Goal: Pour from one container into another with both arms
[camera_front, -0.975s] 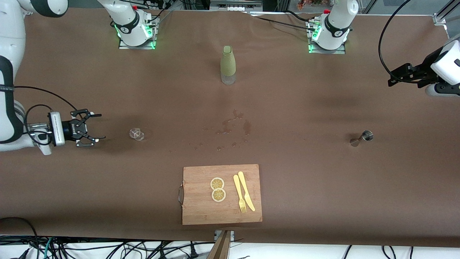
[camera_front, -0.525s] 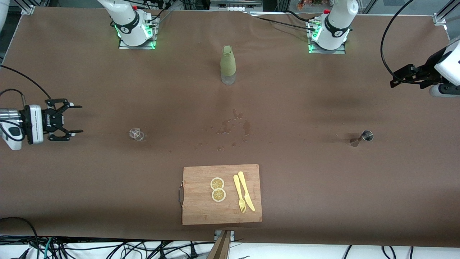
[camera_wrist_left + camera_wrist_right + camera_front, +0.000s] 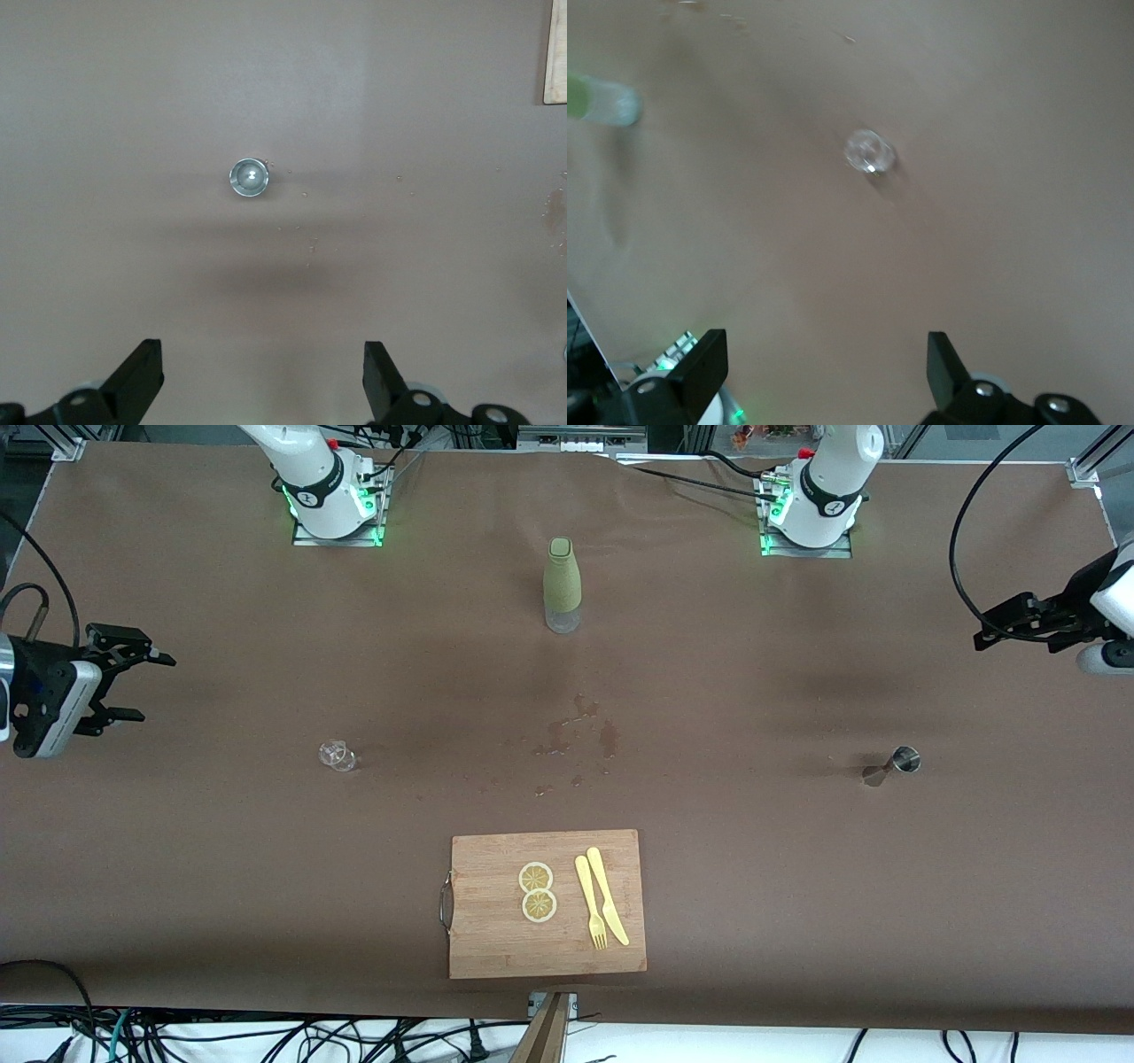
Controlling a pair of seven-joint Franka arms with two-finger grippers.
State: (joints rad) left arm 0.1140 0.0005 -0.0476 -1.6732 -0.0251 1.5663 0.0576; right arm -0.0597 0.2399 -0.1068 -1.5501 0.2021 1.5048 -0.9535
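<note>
The tiny clear glass cup point(image 3: 337, 755) stands on the brown table toward the right arm's end; in the right wrist view the glass cup point(image 3: 869, 151) lies well clear of the fingers. My right gripper point(image 3: 142, 687) hangs open and empty over the table's edge at that end; the right wrist view shows the right gripper point(image 3: 824, 372) with nothing between its fingers. The steel jigger point(image 3: 897, 762) stands upright toward the left arm's end, and the left wrist view shows the jigger point(image 3: 249, 177) rim-up. My left gripper point(image 3: 990, 634) is open and empty over that end, as the left gripper point(image 3: 263, 381) also shows.
An olive-green-sleeved bottle point(image 3: 562, 584) stands mid-table near the bases, and the bottle point(image 3: 602, 99) shows in the right wrist view. Wet spill marks point(image 3: 576, 740) dot the centre. A wooden cutting board point(image 3: 487, 939) with lemon slices, fork and knife lies near the front edge.
The right gripper has drawn back from the glass cup toward the right arm's end of the table. The left gripper has shifted slightly toward its own end. Cup and jigger have not moved.
</note>
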